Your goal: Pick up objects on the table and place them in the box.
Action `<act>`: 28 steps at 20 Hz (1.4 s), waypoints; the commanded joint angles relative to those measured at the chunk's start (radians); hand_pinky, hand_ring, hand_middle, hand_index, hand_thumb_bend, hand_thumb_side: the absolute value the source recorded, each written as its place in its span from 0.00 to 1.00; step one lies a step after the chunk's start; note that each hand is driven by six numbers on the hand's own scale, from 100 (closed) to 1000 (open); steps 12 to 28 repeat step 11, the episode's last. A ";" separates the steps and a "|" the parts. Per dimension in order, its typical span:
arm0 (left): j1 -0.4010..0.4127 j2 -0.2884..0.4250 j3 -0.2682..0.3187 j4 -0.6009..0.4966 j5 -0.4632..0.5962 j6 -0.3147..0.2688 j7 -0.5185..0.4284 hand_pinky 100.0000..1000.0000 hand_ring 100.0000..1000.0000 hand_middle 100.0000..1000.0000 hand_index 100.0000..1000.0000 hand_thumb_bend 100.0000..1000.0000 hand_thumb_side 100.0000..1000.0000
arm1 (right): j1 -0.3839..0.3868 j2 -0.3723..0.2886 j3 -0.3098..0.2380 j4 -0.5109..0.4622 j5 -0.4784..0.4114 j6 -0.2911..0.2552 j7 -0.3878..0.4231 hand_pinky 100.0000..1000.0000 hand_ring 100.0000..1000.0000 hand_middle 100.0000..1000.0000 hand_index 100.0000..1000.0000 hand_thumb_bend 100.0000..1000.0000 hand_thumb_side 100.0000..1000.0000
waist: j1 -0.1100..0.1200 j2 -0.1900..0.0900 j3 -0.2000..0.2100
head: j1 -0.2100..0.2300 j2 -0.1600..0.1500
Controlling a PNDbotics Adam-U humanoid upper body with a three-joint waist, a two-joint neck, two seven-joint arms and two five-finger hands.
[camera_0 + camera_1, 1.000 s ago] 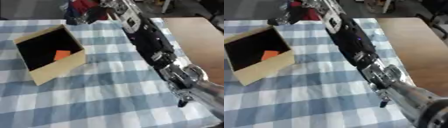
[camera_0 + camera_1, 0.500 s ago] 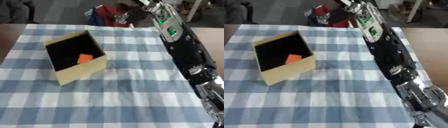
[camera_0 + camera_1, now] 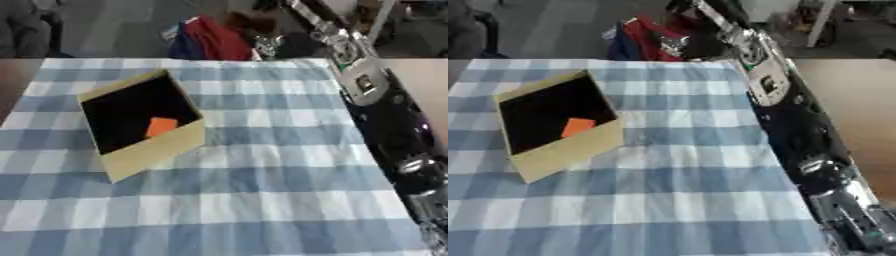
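Toward the table's left edge, the orange block [image 3: 161, 126] is lying inside the box [image 3: 149, 154]. Your right arm [image 3: 789, 125] is reaching past the far edge now; its hand's state I cannot tell. Left hand isn't showing.

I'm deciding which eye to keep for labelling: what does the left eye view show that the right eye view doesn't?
Only the left eye view shows more bare tabletop left of the checked cloth. Only the right eye view shows a broad stretch of bare brown tabletop right of the arm. Both show the tan box with an orange piece inside, and the right arm reaching to the far edge, where the hand cannot be made out.
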 commanded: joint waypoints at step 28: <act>0.010 -0.006 0.028 -0.020 -0.022 0.014 0.039 0.61 0.59 0.57 0.72 0.00 0.61 | 0.174 -0.027 -0.026 -0.293 -0.204 0.028 -0.026 0.74 0.75 0.80 1.00 0.25 0.59 | 0.009 -0.016 -0.059 | 0.039 -0.013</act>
